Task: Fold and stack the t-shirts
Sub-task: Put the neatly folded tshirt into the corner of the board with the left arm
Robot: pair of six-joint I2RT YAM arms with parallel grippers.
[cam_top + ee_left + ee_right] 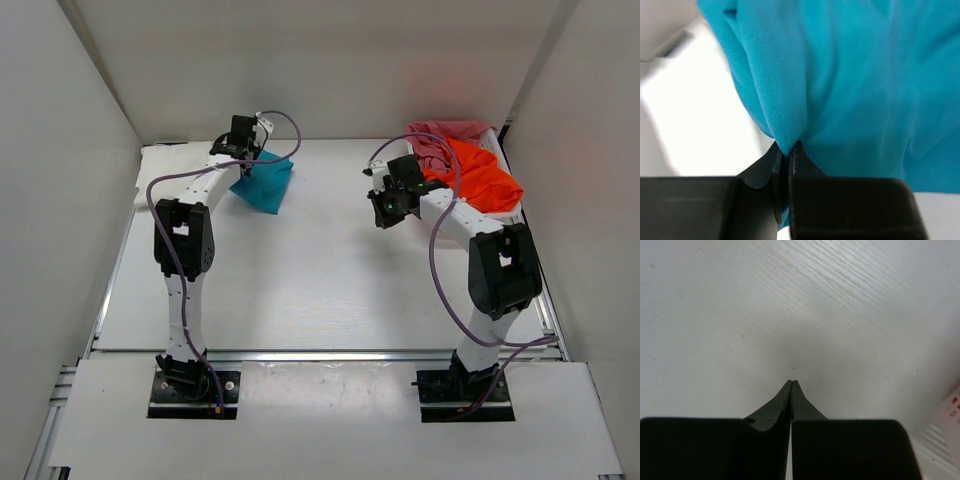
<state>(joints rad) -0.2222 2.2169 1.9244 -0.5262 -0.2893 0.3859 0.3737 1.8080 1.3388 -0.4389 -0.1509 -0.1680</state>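
My left gripper (250, 152) is shut on a pinch of the teal-blue t-shirt (265, 183), which hangs bunched from it over the far left of the table. In the left wrist view the cloth (855, 75) fills the upper middle and right of the frame and runs down between the closed fingertips (787, 150). A white t-shirt (178, 153) lies flat at the far left, behind the arm. The orange t-shirt (485, 177) and pinkish-red t-shirt (445, 135) are heaped at the far right. My right gripper (383, 208) hovers left of that heap, shut on nothing, with bare table (790, 315) under it.
A white mesh basket (947, 437) holds the orange and pinkish-red heap; its rim shows at the right edge of the right wrist view. White walls close in the table (320, 280) on three sides. Purple cables loop off both arms.
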